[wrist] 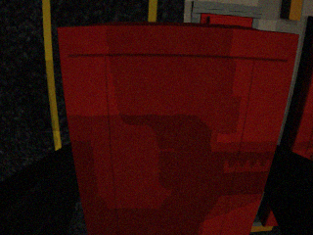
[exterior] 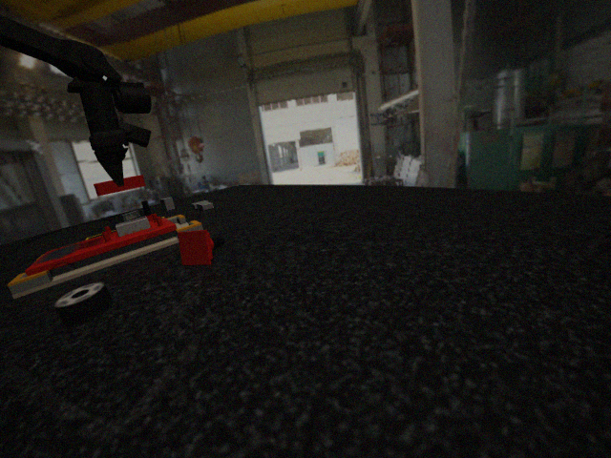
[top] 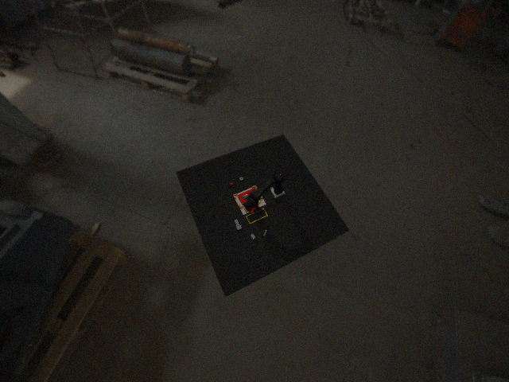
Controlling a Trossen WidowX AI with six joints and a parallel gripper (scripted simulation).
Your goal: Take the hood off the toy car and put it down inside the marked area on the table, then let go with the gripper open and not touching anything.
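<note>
The black desk (top: 262,263) (exterior: 374,320) is seen whole from high above and far off in the top view, and from low beside it, nearly level, in the exterior view. The red car (top: 245,194) (exterior: 103,246) is shared by both, while the hood (exterior: 119,185) (wrist: 171,127) is faced closely downward from the wrist.

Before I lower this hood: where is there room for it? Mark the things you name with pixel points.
Inside the yellow outline (top: 258,219) (exterior: 94,238) (wrist: 51,98), between toy car (top: 242,198) (exterior: 106,243) (wrist: 227,21) and loose grey pieces (top: 237,224) (exterior: 201,204). Crowded: the car's far side, with wheel (top: 241,178) (exterior: 81,305) and red block (top: 231,184) (exterior: 194,247).

Counter: round black wheel with pale hub (exterior: 80,297), lying flat; small red block (exterior: 195,247) (top: 231,184) well apart from yellow-orange overhead beam (exterior: 237,18).
</note>
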